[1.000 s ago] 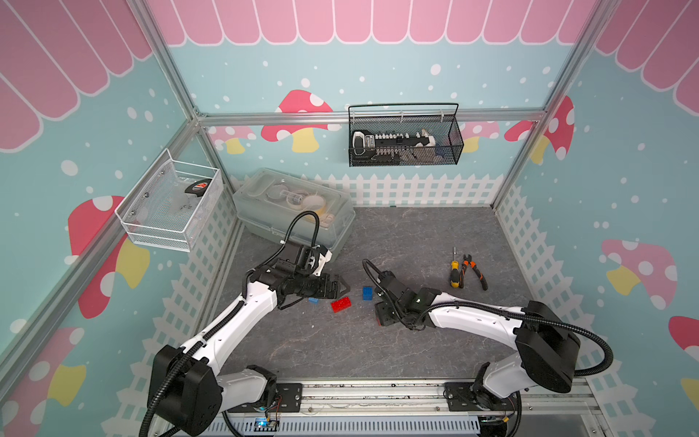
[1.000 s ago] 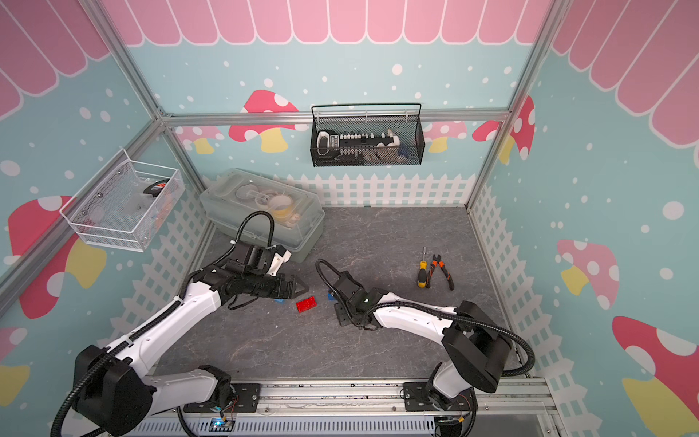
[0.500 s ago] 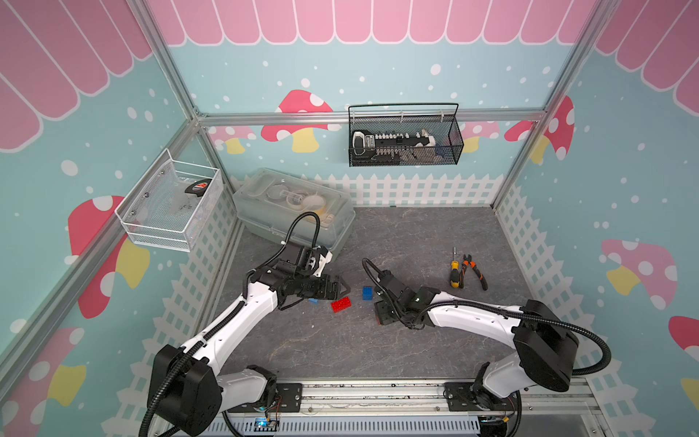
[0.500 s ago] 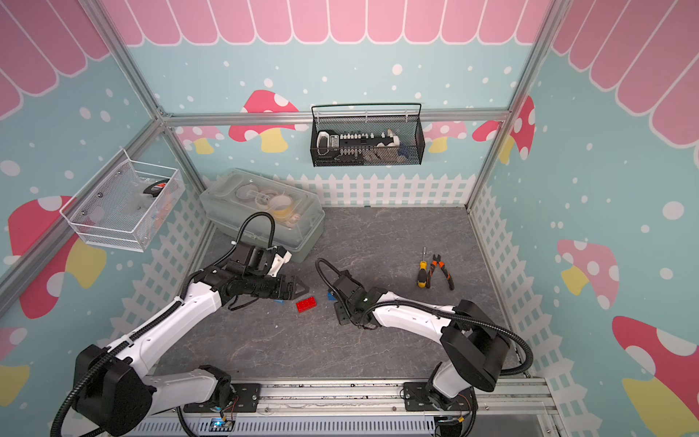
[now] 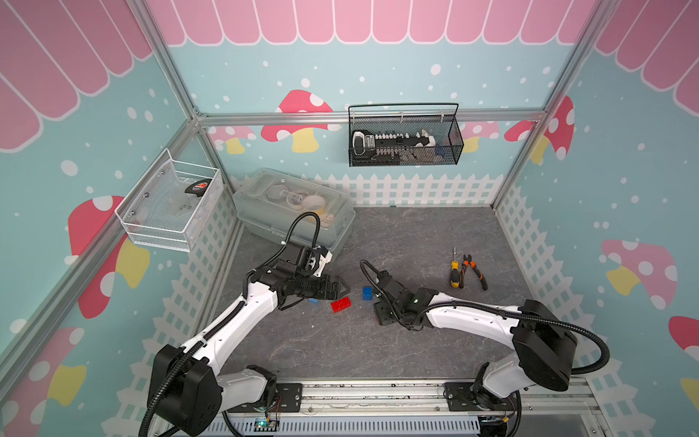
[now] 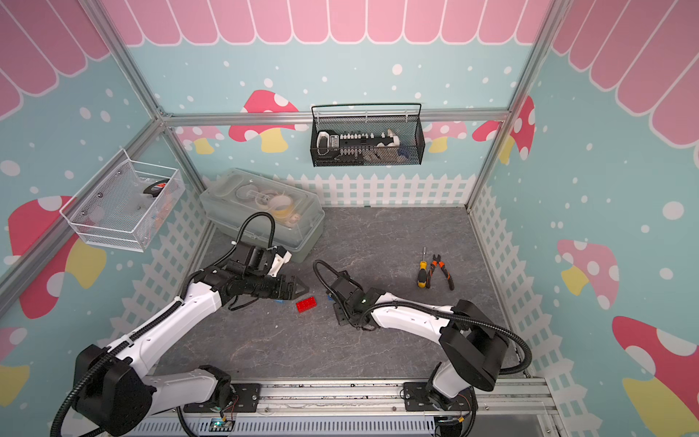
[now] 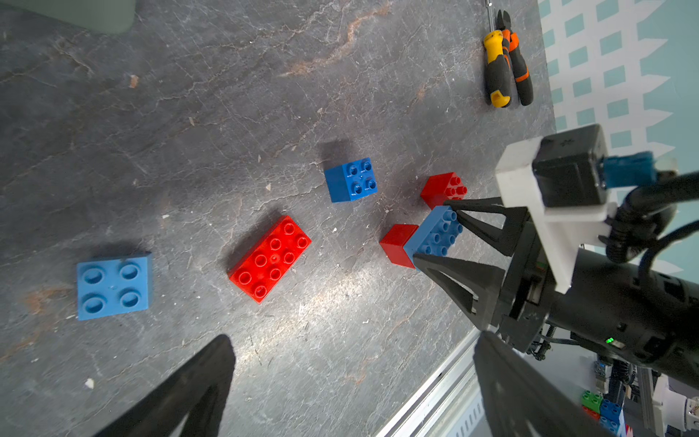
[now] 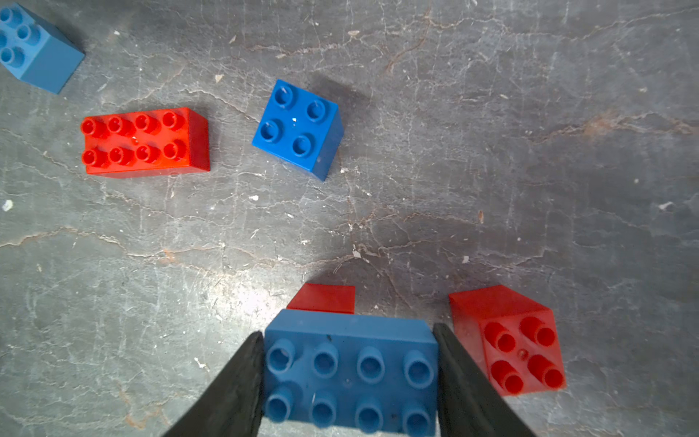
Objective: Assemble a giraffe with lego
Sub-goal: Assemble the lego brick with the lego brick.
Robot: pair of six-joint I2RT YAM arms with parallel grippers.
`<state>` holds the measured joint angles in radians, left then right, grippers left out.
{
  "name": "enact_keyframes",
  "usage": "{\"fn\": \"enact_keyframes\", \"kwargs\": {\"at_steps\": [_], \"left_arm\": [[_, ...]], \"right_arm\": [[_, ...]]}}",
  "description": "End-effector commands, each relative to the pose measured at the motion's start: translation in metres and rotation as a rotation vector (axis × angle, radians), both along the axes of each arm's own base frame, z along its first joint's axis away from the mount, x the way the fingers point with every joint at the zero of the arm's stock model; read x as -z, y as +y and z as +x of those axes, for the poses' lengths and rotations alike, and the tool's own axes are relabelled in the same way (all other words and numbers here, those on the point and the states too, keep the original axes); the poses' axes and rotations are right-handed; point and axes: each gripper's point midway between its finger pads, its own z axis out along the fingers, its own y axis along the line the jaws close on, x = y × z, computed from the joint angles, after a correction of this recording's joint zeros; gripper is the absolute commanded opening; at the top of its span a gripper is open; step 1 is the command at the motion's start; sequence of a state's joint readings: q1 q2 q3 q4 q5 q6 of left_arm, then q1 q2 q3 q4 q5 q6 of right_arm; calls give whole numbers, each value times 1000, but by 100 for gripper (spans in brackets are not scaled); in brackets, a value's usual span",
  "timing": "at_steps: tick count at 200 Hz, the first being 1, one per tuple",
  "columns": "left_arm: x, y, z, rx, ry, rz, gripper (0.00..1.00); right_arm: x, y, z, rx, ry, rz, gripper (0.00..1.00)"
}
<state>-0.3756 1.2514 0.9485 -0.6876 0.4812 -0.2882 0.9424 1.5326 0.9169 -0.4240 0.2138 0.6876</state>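
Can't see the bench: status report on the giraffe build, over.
Left gripper open, empty. Right gripper shut on long blue brick, one end over a small red brick. Other small red brick close beside.

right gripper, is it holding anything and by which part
The right gripper holds the long blue brick, one finger against each short end. The left gripper is open and holds nothing.

place: robot lab cell | evidence: aluminium frame (image 5: pixel 499 114), mushroom-print walls (image 5: pixel 378 56), arm rail (image 5: pixel 378 395)
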Motion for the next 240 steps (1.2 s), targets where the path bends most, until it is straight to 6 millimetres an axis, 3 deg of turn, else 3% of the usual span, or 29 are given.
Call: {"fn": "enact_keyframes", "kwargs": {"at_steps": [1, 30, 117, 240], "left_arm": [[5, 1, 0, -1, 1, 17, 99], [5, 0, 0, 0, 4, 15, 99], [4, 0, 0, 3, 2, 13, 98], [3, 0, -1, 4, 0, 13, 98]], "right_arm": [[49, -51, -33, -8, 146, -261, 48], [47, -42, -35, -8, 151, -197, 48], [4, -11, -18, 1, 109, -22, 48], [-14, -18, -13, 17, 74, 2, 48]]}}
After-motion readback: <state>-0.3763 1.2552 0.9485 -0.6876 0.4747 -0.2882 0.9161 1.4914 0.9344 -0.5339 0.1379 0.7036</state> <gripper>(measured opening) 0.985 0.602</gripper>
